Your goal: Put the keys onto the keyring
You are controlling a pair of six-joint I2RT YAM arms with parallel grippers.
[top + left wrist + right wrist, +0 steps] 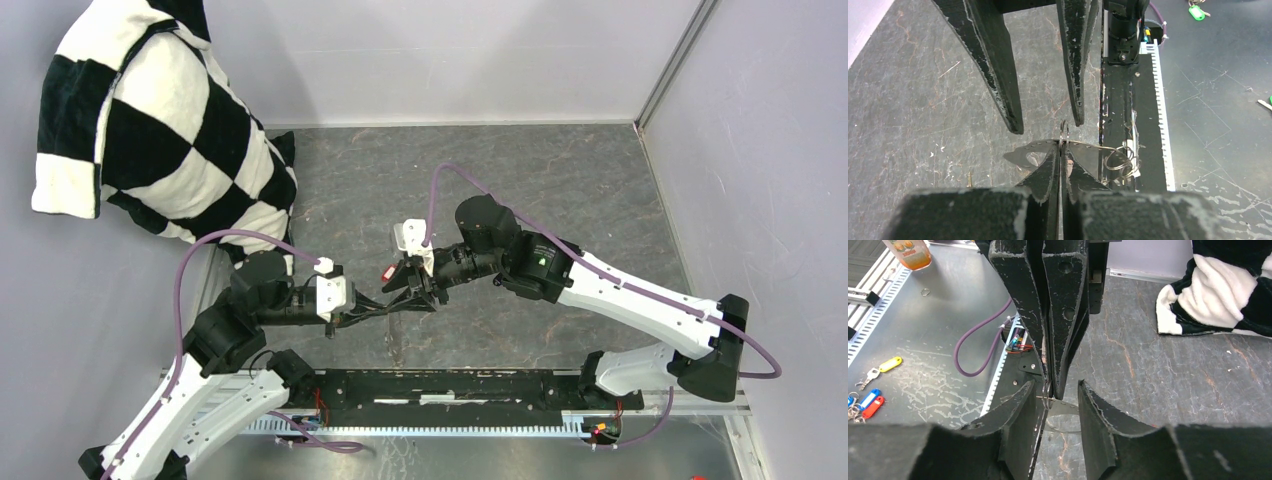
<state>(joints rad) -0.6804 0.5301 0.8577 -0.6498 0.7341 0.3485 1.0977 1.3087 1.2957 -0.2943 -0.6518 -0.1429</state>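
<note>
Left wrist view: a thin silvery wire keyring is seen edge-on and upright, pinched right at the tips of the left gripper.
Left gripper state: clamped tight on the lower part of the keyring, with no gap showing between its fingers.
Right gripper: its fingers are spread apart and nothing is held; they're set either side of the keyring and the left fingertips.
Key: a flat silver metal key blade is laid crosswise right at the keyring. Whether it's already threaded can't be told, since the contact is hidden by the fingers.
Red tag: a small red plastic tag is spotted just beside the right gripper in the top view, but what it hangs from isn't clear. A black-headed key can't be made out anywhere.
Location: everything is bunched where the two grippers meet, above the dark grey marbled tabletop, on the near side.
Handling guess: the keyring is expected to be light, springy and slick, so it could be twisted or popped out of a tip pinch. The key blade is judged stiff and thin, so it's easily skidded on the pads.
Where to grab: the key is probably best taken by its plastic head, with the flat faces against the pads and the hole left free. The keyring is best held opposite its opening.
Background: a black-and-white checkered cushion is parked at the far left.
</note>
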